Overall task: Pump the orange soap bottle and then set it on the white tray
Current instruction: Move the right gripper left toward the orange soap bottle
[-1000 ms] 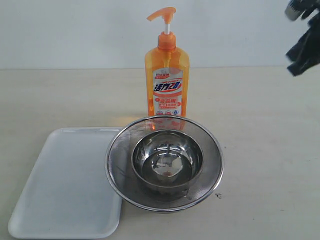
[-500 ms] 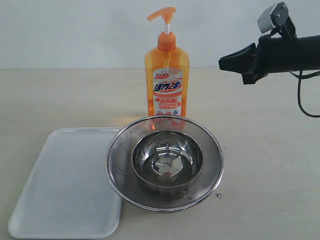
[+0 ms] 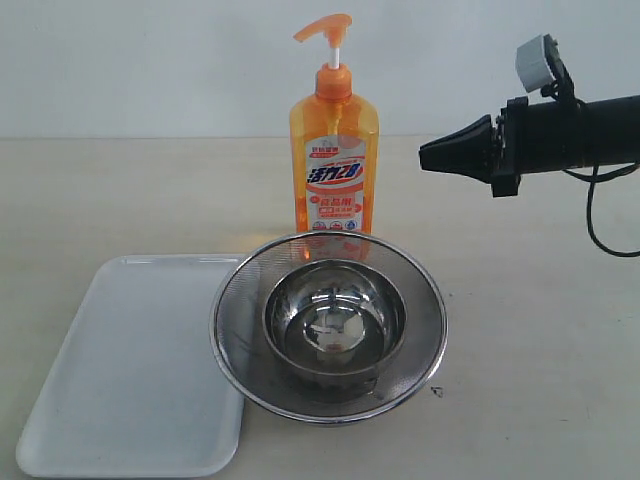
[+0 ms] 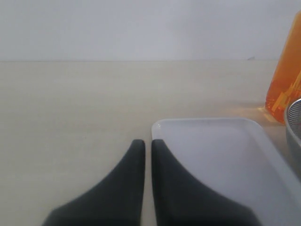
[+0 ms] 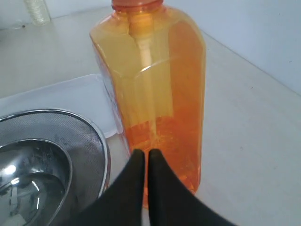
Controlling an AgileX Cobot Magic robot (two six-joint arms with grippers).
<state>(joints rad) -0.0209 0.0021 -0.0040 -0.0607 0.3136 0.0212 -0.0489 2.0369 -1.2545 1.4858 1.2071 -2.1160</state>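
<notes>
The orange soap bottle (image 3: 334,160) stands upright at the back of the table, pump head raised on its white stem. My right gripper (image 3: 424,157) hovers to its right at label height, shut and empty, pointing at the bottle with a gap between them. In the right wrist view the bottle (image 5: 155,89) fills the middle beyond the closed gripper (image 5: 143,153). The white tray (image 3: 135,365) lies flat at the front left. My left gripper (image 4: 144,143) is shut and empty, low by the tray's (image 4: 221,155) corner; it does not show in the exterior view.
A round steel mesh strainer (image 3: 425,300) with a steel bowl (image 3: 334,320) inside stands right in front of the bottle, its rim touching the tray's right edge. A black cable (image 3: 600,235) hangs from the right arm. Bare table lies to the right.
My right arm has swung in from the upper right corner, dropped a little and come closer to the bottle. The bottle, tray and strainer have not moved.
</notes>
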